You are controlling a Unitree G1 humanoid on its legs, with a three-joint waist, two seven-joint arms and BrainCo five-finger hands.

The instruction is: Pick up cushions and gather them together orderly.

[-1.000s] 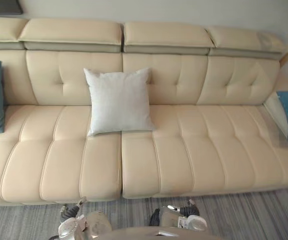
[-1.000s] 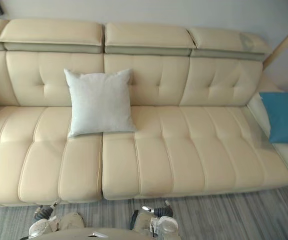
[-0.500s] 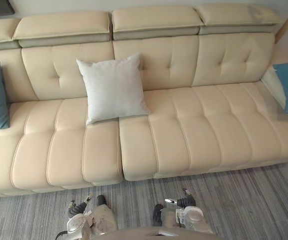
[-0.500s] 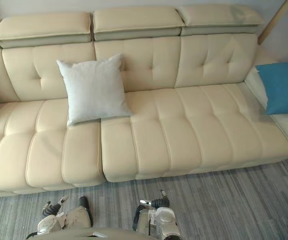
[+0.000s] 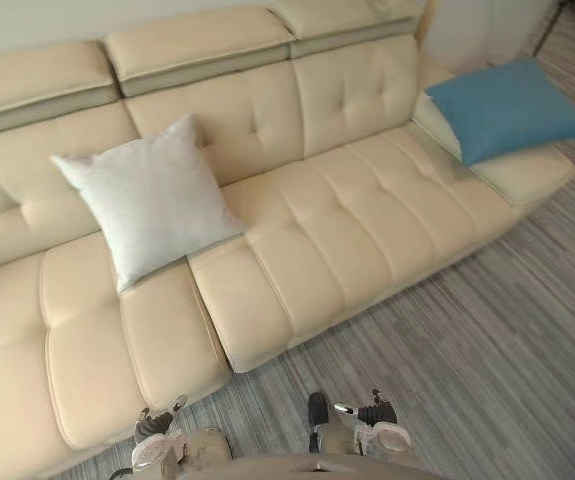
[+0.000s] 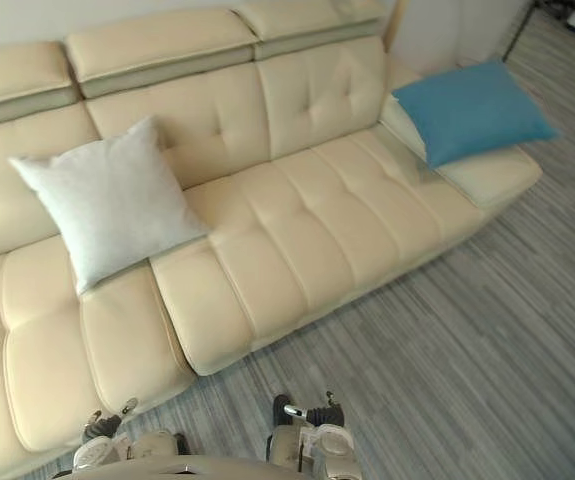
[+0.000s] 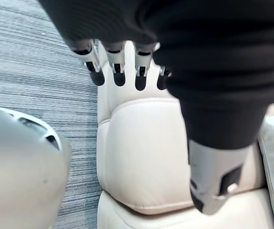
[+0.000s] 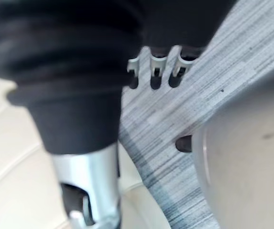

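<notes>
A long cream sofa (image 5: 317,240) with a button-tufted back (image 5: 257,115) and padded headrests (image 5: 197,45) stands against a pale wall (image 5: 27,22), its seat split into stitched panels. Grey striped floor (image 5: 487,350) runs along the sofa's front edge and on past its far right end.

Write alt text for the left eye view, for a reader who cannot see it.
A white cushion leans against the backrest of a cream sofa, while a blue cushion lies apart at the sofa's right end. Below, the left hand and right hand hang empty above grey floor.
</notes>
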